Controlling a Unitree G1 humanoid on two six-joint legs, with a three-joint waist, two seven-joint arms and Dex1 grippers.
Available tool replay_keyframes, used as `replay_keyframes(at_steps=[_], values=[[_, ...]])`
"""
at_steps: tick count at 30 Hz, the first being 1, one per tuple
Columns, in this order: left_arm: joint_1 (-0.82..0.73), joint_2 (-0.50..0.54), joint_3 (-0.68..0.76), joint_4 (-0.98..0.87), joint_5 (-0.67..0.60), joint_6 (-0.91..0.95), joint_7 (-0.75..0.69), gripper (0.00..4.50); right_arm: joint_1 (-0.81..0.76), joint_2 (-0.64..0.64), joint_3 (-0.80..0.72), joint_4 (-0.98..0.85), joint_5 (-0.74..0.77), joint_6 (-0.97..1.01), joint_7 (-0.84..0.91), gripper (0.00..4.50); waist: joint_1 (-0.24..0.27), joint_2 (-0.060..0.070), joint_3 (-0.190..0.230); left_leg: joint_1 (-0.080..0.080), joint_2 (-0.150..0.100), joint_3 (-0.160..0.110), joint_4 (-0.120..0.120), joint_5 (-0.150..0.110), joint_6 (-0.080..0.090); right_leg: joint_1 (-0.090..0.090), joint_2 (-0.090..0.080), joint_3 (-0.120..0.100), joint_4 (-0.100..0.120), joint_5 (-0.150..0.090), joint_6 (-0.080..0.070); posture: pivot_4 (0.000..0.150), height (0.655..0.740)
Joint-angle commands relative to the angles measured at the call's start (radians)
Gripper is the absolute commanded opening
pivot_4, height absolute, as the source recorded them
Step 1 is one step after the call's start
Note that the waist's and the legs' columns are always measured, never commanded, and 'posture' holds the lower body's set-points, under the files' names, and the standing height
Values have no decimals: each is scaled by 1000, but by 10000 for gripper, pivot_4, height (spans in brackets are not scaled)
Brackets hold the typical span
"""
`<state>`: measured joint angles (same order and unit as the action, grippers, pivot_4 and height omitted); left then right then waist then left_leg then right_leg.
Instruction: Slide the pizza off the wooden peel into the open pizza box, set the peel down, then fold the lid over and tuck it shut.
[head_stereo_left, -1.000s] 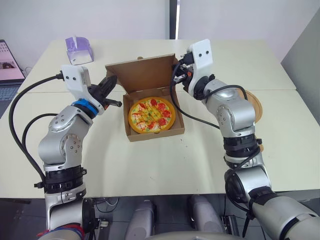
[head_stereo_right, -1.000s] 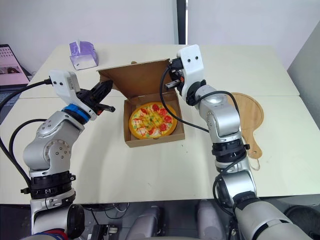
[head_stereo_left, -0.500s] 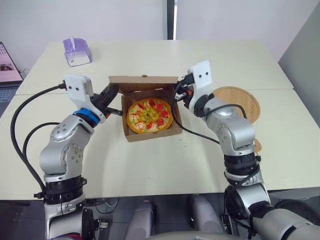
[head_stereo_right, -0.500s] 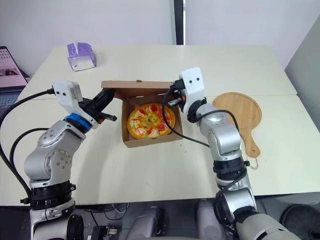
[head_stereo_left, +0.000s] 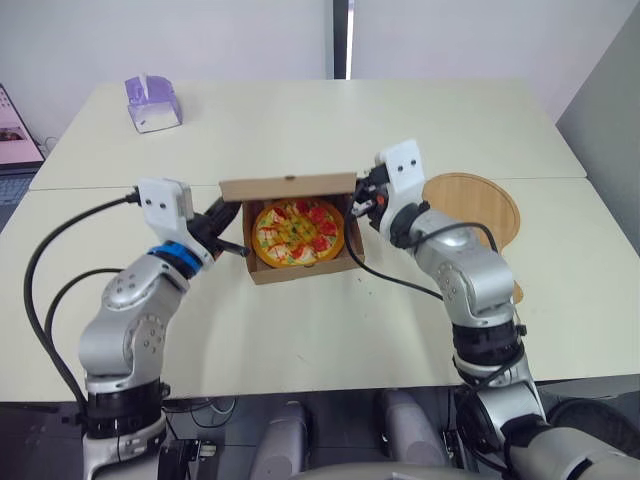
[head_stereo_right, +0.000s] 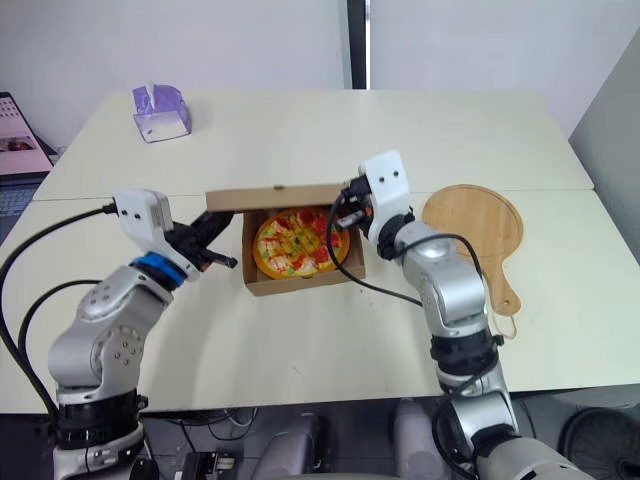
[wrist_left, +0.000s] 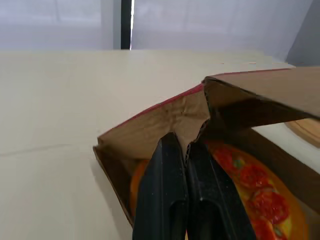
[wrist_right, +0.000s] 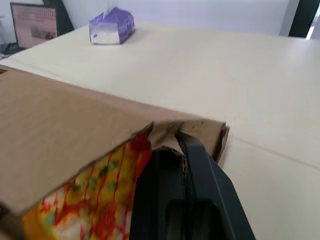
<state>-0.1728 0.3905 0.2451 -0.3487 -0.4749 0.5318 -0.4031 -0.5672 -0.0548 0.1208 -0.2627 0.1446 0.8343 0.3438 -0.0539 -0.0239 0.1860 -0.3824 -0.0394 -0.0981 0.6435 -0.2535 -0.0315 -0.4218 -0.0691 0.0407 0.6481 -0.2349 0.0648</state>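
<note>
In the pizza box (head_stereo_left: 300, 270), a pizza (head_stereo_left: 297, 233), under the half-lowered lid (head_stereo_left: 288, 187). Pinching the lid's side flaps: left gripper (wrist_left: 187, 150), right gripper (wrist_right: 181, 150). Peel (head_stereo_left: 475, 200) flat on the table.

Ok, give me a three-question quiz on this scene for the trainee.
1. True or false: the pizza lies in the box.
2. Where is the peel? A: on the table. B: inside the box. C: under the pizza.
3. What do the left fingers and right fingers pinch?
Key: 1 true; 2 A; 3 the lid.
</note>
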Motion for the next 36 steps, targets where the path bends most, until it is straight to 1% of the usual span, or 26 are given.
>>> replay_keyframes(at_steps=[1,4,5,6,11,12,15,17,19,23,26,29,30,31,32,33,36], values=[[15,-28,-24,-68,22,-75,13,0,11,1,76,-49,54,-11,68,179,0,0,0,0,0,0,0,0,0,0,0,0,0,0,0,1500,7400],[30,-44,-26,-53,55,-124,27,0,29,-14,81,-45,52,-25,88,179,0,0,0,0,0,0,0,0,0,1,0,-1,0,0,0,1500,7400],[31,-47,-23,-43,62,-137,29,0,35,-16,78,-45,55,-28,93,4023,1,0,0,0,0,0,0,0,0,1,0,-1,0,0,0,1500,7400],[31,-48,-20,-36,65,-147,29,0,39,-18,75,-47,58,-30,99,6113,1,0,0,0,0,0,0,0,0,1,0,-1,0,0,0,1500,7400],[22,-33,-3,-14,75,-180,25,0,48,-50,62,-56,74,-41,122,23445,3,0,0,0,0,0,0,0,0,1,0,-1,-1,0,0,1500,7400],[18,-25,3,-10,77,-185,22,0,50,-66,58,-61,80,-46,136,26399,3,0,0,0,0,0,0,0,0,1,0,-1,-1,0,0,1500,7400],[13,-8,12,-5,85,-194,18,0,56,-124,54,-74,101,-58,188,37869,7,0,0,0,0,0,0,0,0,1,0,-1,-1,0,0,1500,7400],[13,1,18,-3,86,-195,18,0,59,-167,50,-77,115,-70,224,44374,9,0,0,0,0,0,1,0,0,1,0,-1,-1,0,0,1500,7400],[13,8,25,-1,84,-194,18,0,57,-215,44,-70,129,-84,267,44810,11,0,0,0,0,1,1,0,0,2,0,-1,-1,0,0,1500,7400],[17,20,31,15,87,-202,12,0,34,-305,22,0,146,-133,349,44810,14,0,0,0,0,3,1,0,0,2,0,-2,-2,0,0,1500,7400],[24,31,39,24,88,-207,7,0,-61,-382,-9,176,115,-237,412,44810,14,0,0,0,0,5,1,0,0,2,0,-1,-2,0,0,1500,7400],[32,39,47,29,84,-211,1,0,-180,-399,-31,357,100,-336,435,44810,13,0,0,0,0,8,1,0,0,2,0,-1,-2,0,0,1500,7400],[34,43,47,31,83,-211,-2,0,-222,-387,-42,412,105,-357,433,41030,11,0,0,0,1,8,1,0,0,2,0,-1,-2,0,0,1500,7400],[35,45,46,32,81,-210,-7,0,-265,-367,-55,466,119,-371,435,38972,9,-1,0,0,1,8,1,0,0,2,0,-1,-1,0,0,1500,7400],[36,46,45,33,81,-209,-11,0,-304,-345,-67,515,129,-384,432,34842,9,-1,0,0,1,9,1,0,0,1,0,0,-1,0,0,1500,7400],[37,46,44,33,80,-208,-13,0,-328,-330,-74,548,133,-394,431,32177,7,-1,0,0,1,8,0,0,0,1,0,-1,-1,0,0,1500,7400],[41,45,37,28,79,-203,-19,0,-411,-238,-97,636,177,-374,435,20767,6,-1,0,0,2,8,1,0,0,1,1,-1,-1,0,0,1500,7400]])
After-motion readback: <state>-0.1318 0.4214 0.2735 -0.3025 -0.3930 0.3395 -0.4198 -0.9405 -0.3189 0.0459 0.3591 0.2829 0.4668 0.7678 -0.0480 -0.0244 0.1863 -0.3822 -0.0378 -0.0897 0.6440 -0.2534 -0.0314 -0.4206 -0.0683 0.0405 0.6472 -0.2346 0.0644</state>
